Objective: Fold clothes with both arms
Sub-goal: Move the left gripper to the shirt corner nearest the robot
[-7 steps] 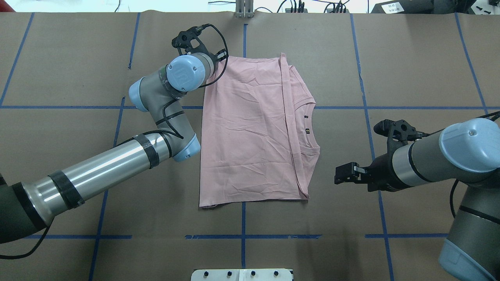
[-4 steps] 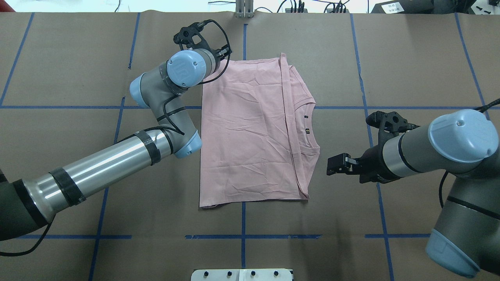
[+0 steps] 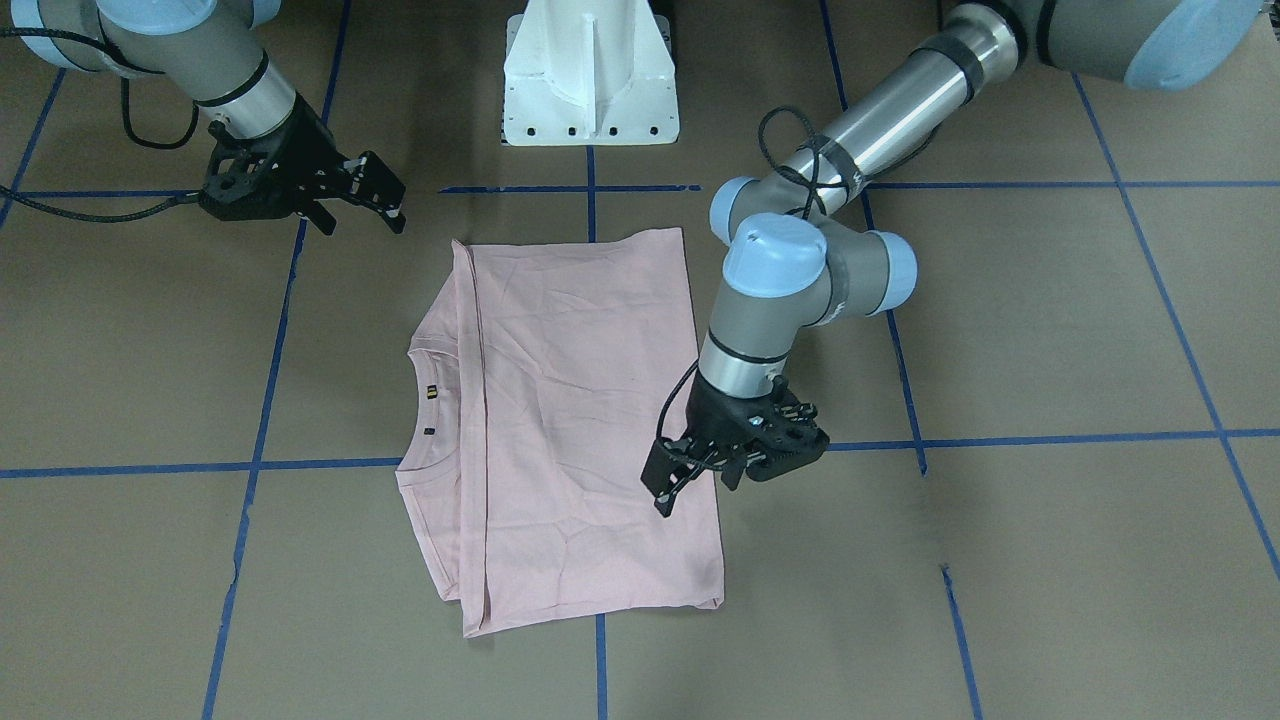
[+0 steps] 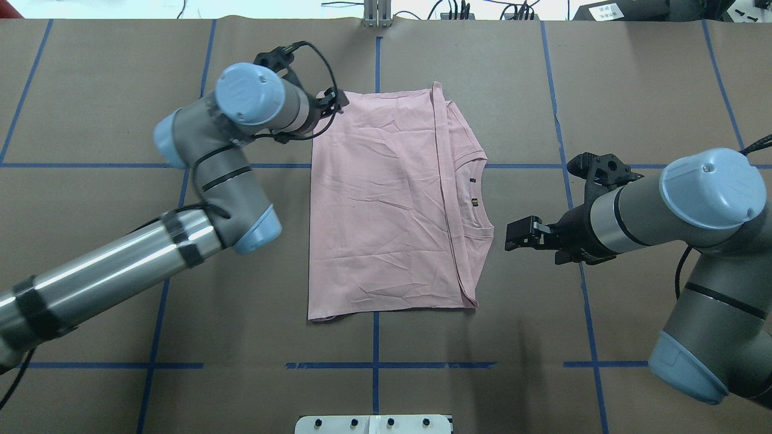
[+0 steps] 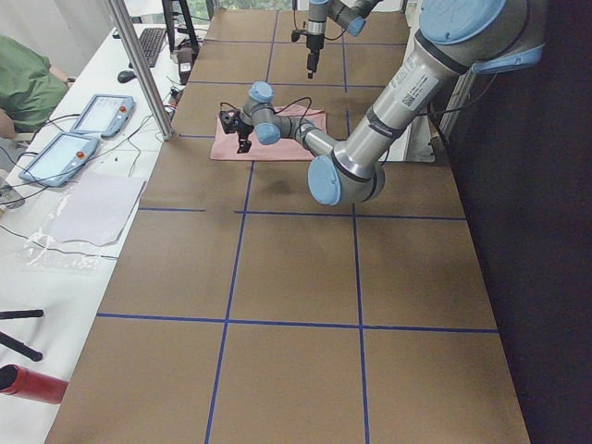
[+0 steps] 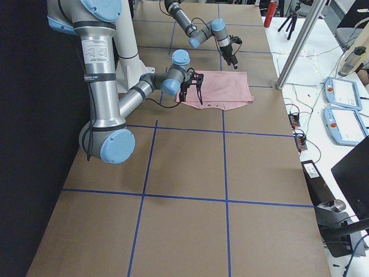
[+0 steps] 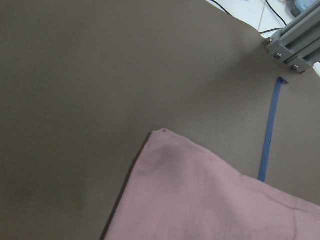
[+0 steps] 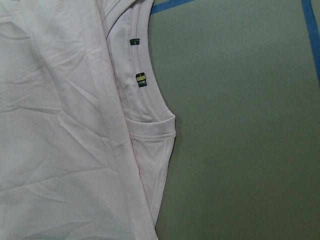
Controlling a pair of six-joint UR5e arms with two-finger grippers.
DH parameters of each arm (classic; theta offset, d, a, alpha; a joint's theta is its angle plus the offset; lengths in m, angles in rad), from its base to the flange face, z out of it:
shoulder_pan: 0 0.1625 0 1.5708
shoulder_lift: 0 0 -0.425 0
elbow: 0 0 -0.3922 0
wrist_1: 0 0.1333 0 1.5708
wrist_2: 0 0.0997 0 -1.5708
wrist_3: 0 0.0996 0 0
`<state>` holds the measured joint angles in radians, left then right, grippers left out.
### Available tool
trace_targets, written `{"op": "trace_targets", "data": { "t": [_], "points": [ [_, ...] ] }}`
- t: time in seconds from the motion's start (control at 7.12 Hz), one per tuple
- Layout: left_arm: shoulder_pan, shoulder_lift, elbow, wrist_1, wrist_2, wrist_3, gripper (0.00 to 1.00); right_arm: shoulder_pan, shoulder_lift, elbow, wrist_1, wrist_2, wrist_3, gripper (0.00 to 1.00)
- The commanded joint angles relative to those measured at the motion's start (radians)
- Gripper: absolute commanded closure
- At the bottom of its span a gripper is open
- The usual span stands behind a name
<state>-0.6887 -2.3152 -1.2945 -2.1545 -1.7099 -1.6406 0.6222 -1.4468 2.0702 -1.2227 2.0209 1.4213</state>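
Observation:
The pale pink T-shirt (image 4: 380,205) lies flat on the brown table, folded to a rectangle, plain side up. Its ribbed collar (image 4: 482,196) and label face my right arm. My left gripper (image 4: 338,101) hovers over the shirt's far left corner and looks open, holding nothing. In the front view that left gripper (image 3: 672,485) points down beside the shirt (image 3: 580,420). The left wrist view shows that corner (image 7: 165,135) lying flat. My right gripper (image 4: 511,236) is open, level with the collar and a short gap to its right. The right wrist view shows the collar (image 8: 150,95).
The white pedestal base (image 3: 590,80) stands at the robot's edge. Blue tape lines (image 4: 375,337) grid the table. An aluminium post (image 4: 377,15) and cables line the far edge. A side table with tablets (image 5: 92,120) and a seated person (image 5: 23,79) lie beyond it.
My left arm's elbow and wrist have swung left, with the gripper staying near the shirt's far left corner. My right gripper has moved left and slightly farther, closer to the collar.

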Motion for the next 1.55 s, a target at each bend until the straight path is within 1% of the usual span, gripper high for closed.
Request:
{"op": "trace_targets", "data": {
  "t": [0.0, 0.14, 0.28, 0.42, 0.56, 0.7, 0.84, 0.98, 1.12, 1.26, 1.4],
  "points": [
    [0.043, 0.179, -0.358, 0.254, -0.057, -0.069, 0.0, 0.004, 0.006, -0.002, -0.001, 0.001, -0.001, 0.0],
    [0.131, 0.233, -0.475, 0.359, -0.05, -0.167, 0.0, 0.004, 0.005, -0.004, -0.001, 0.001, -0.001, 0.0],
    [0.2, 0.264, -0.533, 0.398, -0.045, -0.282, 0.0, 0.002, 0.006, -0.012, -0.001, -0.001, 0.001, 0.0],
    [0.286, 0.27, -0.543, 0.431, 0.004, -0.367, 0.0, 0.004, 0.006, -0.012, -0.001, -0.002, -0.001, 0.0],
    [0.366, 0.264, -0.537, 0.446, 0.03, -0.427, 0.0, 0.004, 0.006, -0.012, -0.001, -0.002, 0.001, 0.0],
    [0.406, 0.258, -0.517, 0.446, 0.035, -0.444, 0.0, 0.004, 0.005, -0.013, -0.001, -0.004, 0.001, 0.0],
    [0.408, 0.251, -0.493, 0.446, 0.042, -0.443, 0.0, 0.007, 0.003, -0.013, -0.001, -0.004, 0.001, 0.0],
    [0.414, 0.249, -0.491, 0.446, 0.062, -0.443, 0.01, 0.007, 0.005, -0.013, -0.003, -0.004, -0.001, 0.0],
    [0.417, 0.249, -0.493, 0.447, 0.062, -0.441, 0.03, 0.007, 0.005, -0.013, -0.003, -0.004, -0.001, 0.0],
    [0.42, 0.244, -0.493, 0.45, 0.062, -0.441, 0.06, 0.007, 0.003, -0.013, -0.003, -0.004, -0.001, 0.0],
    [0.422, 0.244, -0.493, 0.45, 0.062, -0.441, 0.13, 0.01, 0.003, -0.013, -0.003, -0.001, -0.001, 0.0]
  ]
}}
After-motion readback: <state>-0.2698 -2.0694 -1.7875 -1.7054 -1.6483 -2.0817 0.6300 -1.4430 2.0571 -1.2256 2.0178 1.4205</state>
